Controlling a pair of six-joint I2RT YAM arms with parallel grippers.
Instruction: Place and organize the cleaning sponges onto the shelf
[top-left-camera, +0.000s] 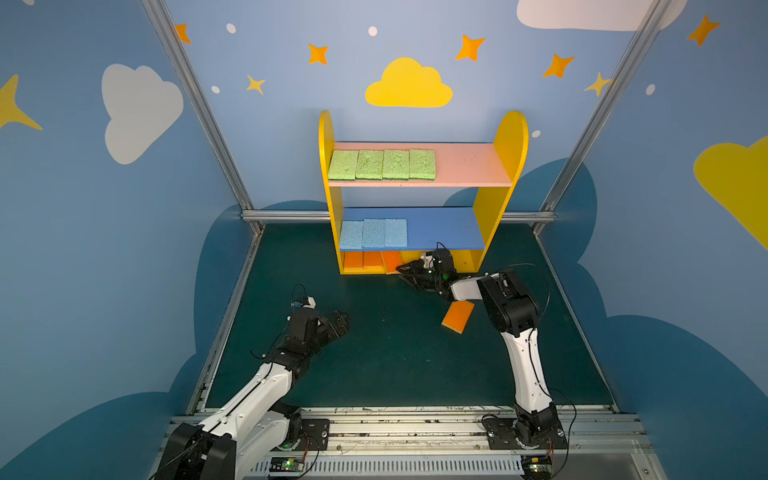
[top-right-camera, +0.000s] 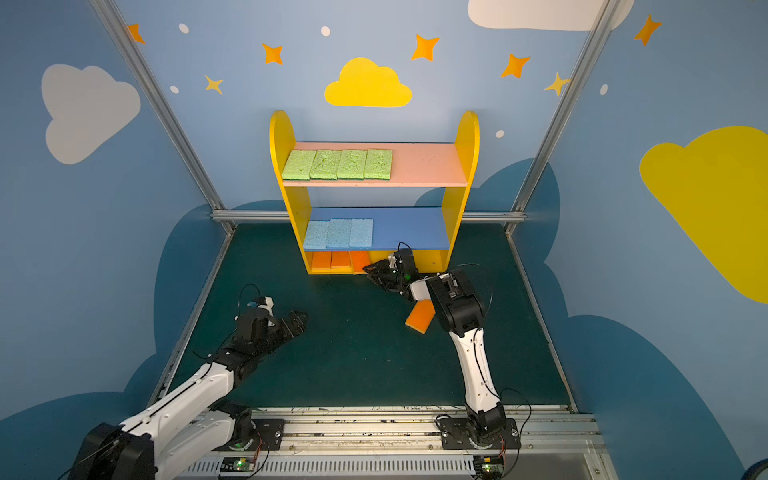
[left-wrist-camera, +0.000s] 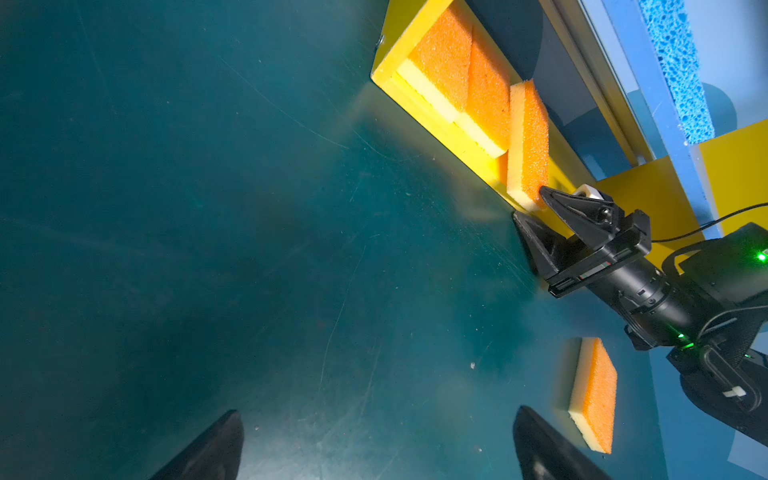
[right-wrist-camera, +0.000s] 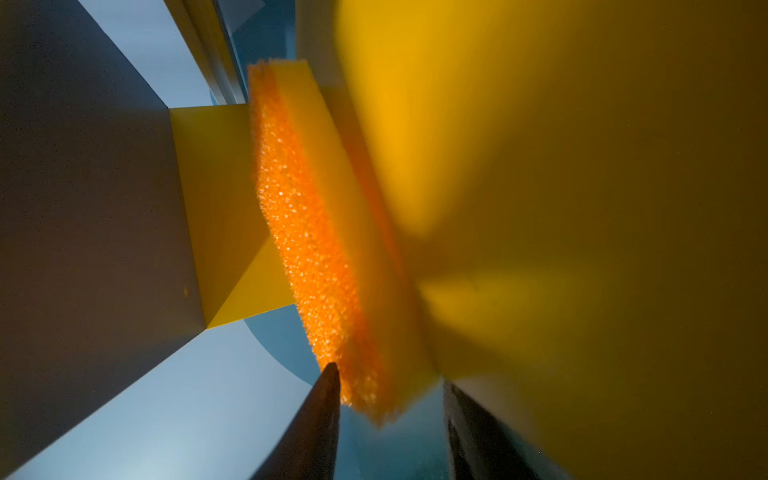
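**Ten sponges shelved, one still crooked, one left on the table**

In both top views the shelf (top-left-camera: 505, 137) stands at 12 o'clock on the table (top-left-camera: 374, 353). Four green sponges (top-left-camera: 382, 165) lie in a row on its pink board (top-left-camera: 465, 166). Three blue sponges (top-left-camera: 373, 233) lie on the blue board (top-left-camera: 444, 232). Both rows are pushed to the 9 o'clock end.

On the yellow base (left-wrist-camera: 436, 122) two orange sponges (left-wrist-camera: 457, 70) lie flat, side by side. A third orange sponge (left-wrist-camera: 528, 141) sits just at their 3 o'clock side, tilted rather than flat, with its near end at the base's front edge.

The right gripper (left-wrist-camera: 528, 202) is at that end with its jaws parted. One fingertip touches the sponge's corner, and no firm clamp shows, so this looks like a release or a nudge.

The last orange sponge (top-left-camera: 458, 316) lies on the table at about 3 o'clock from its centre, partly under the right arm. The left gripper (top-left-camera: 337, 322) hovers at about 9 o'clock, jaws wide apart and empty.

The task seems nearly finished. What remains is to settle the tilted sponge flat and to shelve the last one beside it.
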